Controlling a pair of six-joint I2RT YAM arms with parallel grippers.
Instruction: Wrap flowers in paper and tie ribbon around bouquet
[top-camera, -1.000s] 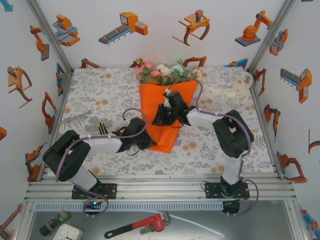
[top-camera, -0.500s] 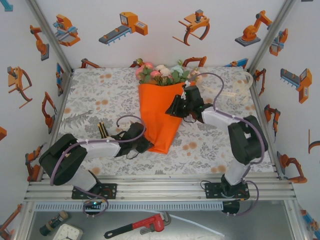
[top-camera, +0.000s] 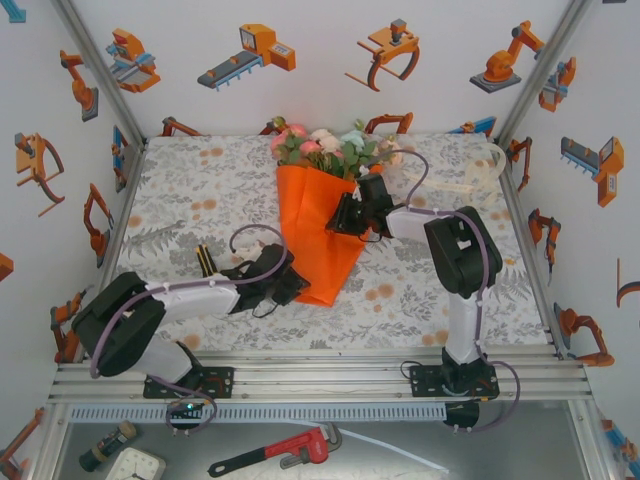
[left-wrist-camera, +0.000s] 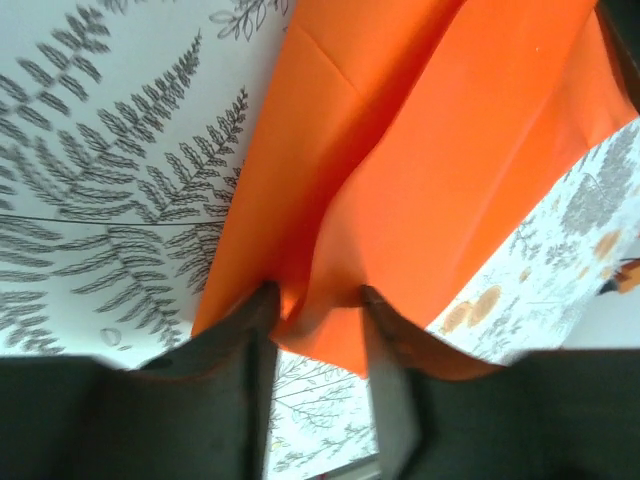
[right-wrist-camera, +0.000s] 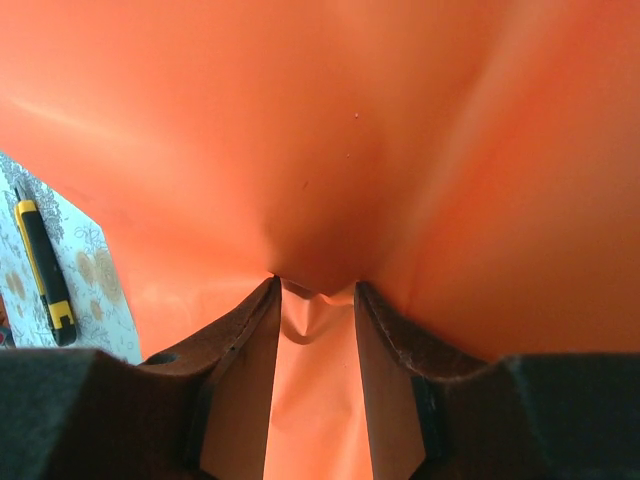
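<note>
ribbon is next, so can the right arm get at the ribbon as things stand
Probably, though not freely: the ribbon lies far back on the right, that arm's own side, with nothing in between. But the right gripper is part open on the paper, so it would have to move off first.

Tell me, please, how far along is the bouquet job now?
Done: the paper is folded into a cone around the flowers. In hand: the right hand rests part open on the cone's upper half; the left hand is open at its lower tip. Still to do: the ribbon lies loose at the far right, so tying is not yet begun.
</note>
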